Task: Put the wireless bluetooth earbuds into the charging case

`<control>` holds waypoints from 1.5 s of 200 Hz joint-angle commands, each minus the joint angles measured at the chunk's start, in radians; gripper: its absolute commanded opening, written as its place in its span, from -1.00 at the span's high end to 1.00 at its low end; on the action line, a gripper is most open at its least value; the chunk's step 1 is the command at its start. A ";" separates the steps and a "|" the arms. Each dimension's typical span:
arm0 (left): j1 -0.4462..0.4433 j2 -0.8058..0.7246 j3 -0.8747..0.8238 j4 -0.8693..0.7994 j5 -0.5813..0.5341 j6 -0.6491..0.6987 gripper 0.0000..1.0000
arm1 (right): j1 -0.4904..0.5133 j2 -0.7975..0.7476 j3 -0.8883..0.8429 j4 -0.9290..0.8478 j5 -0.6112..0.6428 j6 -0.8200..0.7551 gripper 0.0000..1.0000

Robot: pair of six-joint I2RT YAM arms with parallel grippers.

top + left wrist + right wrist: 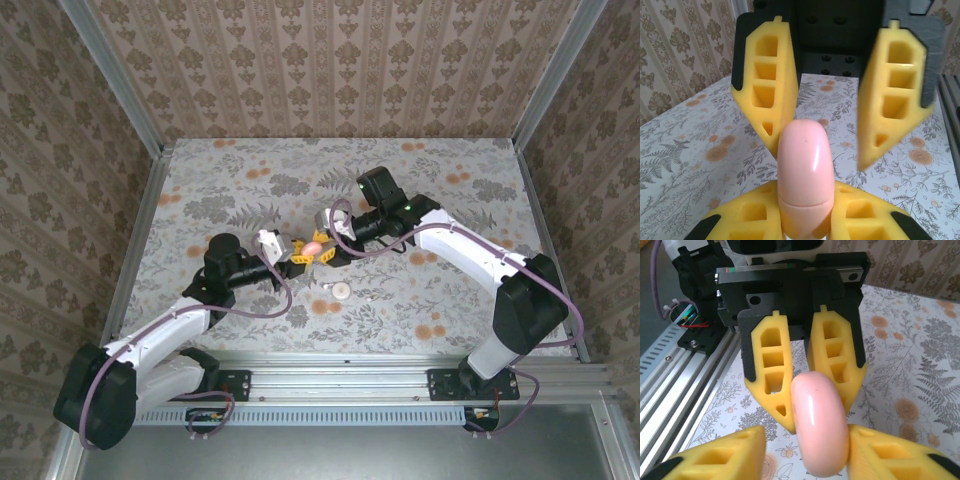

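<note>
So the left tool (298, 256) is pinched narrow on the charging case (805, 170), holding it up on edge off the worktop (250, 180). The tool fingers (770, 370) are chunky yellow wedges with hollow cut-out cells, black plates on the outside, tapering to pointy tips. The case is a smooth, glossy salmon-pink pebble, rounded all over, with a thin seam running round it. The right tool (328, 248) comes in from about 3 o'clock with its jaws apart, one finger on each side of the case, and there's a visible gap on at least one side. Further out, one of the earbuds (341, 291), a small pale whitish bit, lies on the worktop at roughly 5 o'clock from the case. The worktop cover is a matte floral print, grey ferns and orange flowers.
</note>
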 commanded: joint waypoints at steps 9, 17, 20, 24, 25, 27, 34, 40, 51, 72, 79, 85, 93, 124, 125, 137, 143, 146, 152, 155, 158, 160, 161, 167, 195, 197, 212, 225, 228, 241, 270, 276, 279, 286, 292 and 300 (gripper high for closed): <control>0.003 -0.006 0.021 0.024 -0.012 0.010 0.73 | -0.006 -0.060 -0.038 -0.024 -0.021 -0.053 0.23; 0.003 -0.007 0.021 0.022 -0.014 0.010 0.73 | -0.006 -0.066 -0.039 -0.043 -0.013 -0.066 0.23; 0.003 -0.007 0.021 0.022 -0.015 0.010 0.73 | -0.007 -0.069 -0.039 -0.052 -0.009 -0.070 0.23; 0.003 -0.007 0.020 0.022 -0.016 0.010 0.74 | -0.006 -0.072 -0.039 -0.062 -0.003 -0.077 0.23; 0.003 -0.008 0.020 0.022 -0.016 0.010 0.73 | -0.006 -0.074 -0.040 -0.064 -0.001 -0.078 0.23; 0.003 -0.007 0.020 0.021 -0.017 0.011 0.73 | -0.007 -0.075 -0.040 -0.068 0.001 -0.079 0.23; 0.003 -0.007 0.017 0.020 -0.019 0.012 0.73 | -0.008 -0.083 -0.046 -0.071 0.012 -0.085 0.23; 0.003 -0.006 0.017 0.020 -0.020 0.011 0.73 | -0.010 -0.092 -0.053 -0.071 0.018 -0.086 0.23; 0.003 -0.005 0.017 0.022 -0.017 0.010 0.73 | -0.016 -0.107 -0.072 -0.055 0.026 -0.076 0.23; 0.003 -0.008 0.017 0.026 -0.008 0.005 0.74 | -0.035 -0.115 -0.095 -0.006 0.029 -0.049 0.22; 0.002 -0.008 0.017 0.028 -0.003 0.003 0.73 | -0.040 -0.112 -0.095 -0.001 0.030 -0.047 0.21; 0.002 -0.009 0.017 0.030 0.000 0.001 0.73 | -0.043 -0.109 -0.095 0.002 0.033 -0.046 0.19; 0.000 -0.010 0.018 0.031 0.003 0.001 0.73 | -0.045 -0.103 -0.090 0.007 0.038 -0.045 0.16; -0.002 -0.011 0.019 0.030 0.006 0.004 0.73 | -0.056 -0.063 -0.054 0.004 0.067 -0.044 0.10; -0.002 -0.011 0.020 0.030 0.006 0.003 0.73 | -0.056 -0.062 -0.051 0.000 0.068 -0.047 0.10; -0.002 -0.014 0.020 0.028 0.007 0.003 0.73 | -0.056 -0.035 -0.021 -0.031 0.072 -0.078 0.10; -0.001 -0.016 0.019 0.026 0.006 0.004 0.73 | -0.055 -0.024 -0.007 -0.037 0.064 -0.082 0.10; -0.001 -0.018 0.018 0.024 0.008 0.004 0.73 | -0.056 -0.020 -0.004 -0.038 0.060 -0.081 0.10; -0.002 -0.020 0.018 0.022 0.005 0.007 0.73 | -0.055 -0.012 0.005 -0.035 0.049 -0.082 0.11; -0.001 -0.022 0.018 0.022 0.004 0.006 0.73 | -0.053 -0.009 0.007 -0.034 0.044 -0.084 0.11; -0.002 -0.024 0.017 0.021 0.003 0.006 0.73 | -0.051 -0.007 0.008 -0.031 0.041 -0.085 0.11; -0.002 -0.025 0.017 0.021 0.002 0.006 0.73 | -0.049 -0.004 0.009 -0.031 0.040 -0.086 0.12; -0.002 -0.026 0.017 0.021 0.002 0.006 0.73 | -0.048 -0.003 0.010 -0.030 0.040 -0.088 0.12; -0.002 -0.028 0.016 0.020 0.001 0.008 0.73 | -0.042 0.001 0.013 -0.027 0.044 -0.091 0.13; -0.002 -0.037 0.017 0.016 0.000 0.010 0.73 | -0.013 0.033 0.046 -0.042 0.059 -0.112 0.20; -0.002 -0.038 0.017 0.016 -0.001 0.010 0.73 | -0.011 0.035 0.048 -0.045 0.057 -0.113 0.21; -0.002 -0.035 0.017 0.016 0.000 0.011 0.73 | -0.001 0.053 0.067 -0.059 0.053 -0.123 0.26; -0.001 -0.034 0.017 0.016 0.002 0.013 0.73 | 0.002 0.063 0.078 -0.064 0.046 -0.128 0.30; -0.002 -0.032 0.016 0.017 0.002 0.013 0.73 | 0.003 0.065 0.079 -0.064 0.044 -0.128 0.31; -0.002 -0.034 0.016 0.016 0.002 0.012 0.73 | 0.006 0.073 0.089 -0.066 0.035 -0.131 0.36; -0.001 -0.041 0.014 0.016 0.004 0.013 0.73 | 0.011 0.085 0.106 -0.072 0.015 -0.140 0.49; -0.002 -0.040 0.014 0.016 0.003 0.012 0.73 | 0.011 0.086 0.108 -0.072 0.011 -0.141 0.51; -0.001 -0.041 0.014 0.015 0.005 0.012 0.73 | 0.011 0.086 0.110 -0.072 0.009 -0.142 0.53; -0.002 -0.040 0.012 0.016 0.002 0.012 0.73 | 0.011 0.087 0.111 -0.072 0.005 -0.146 0.56; -0.002 -0.039 0.013 0.016 0.001 0.013 0.73 | 0.011 0.087 0.110 -0.072 0.001 -0.148 0.60; -0.002 -0.037 0.011 0.016 0.000 0.013 0.74 | 0.012 0.085 0.113 -0.098 -0.001 -0.153 0.64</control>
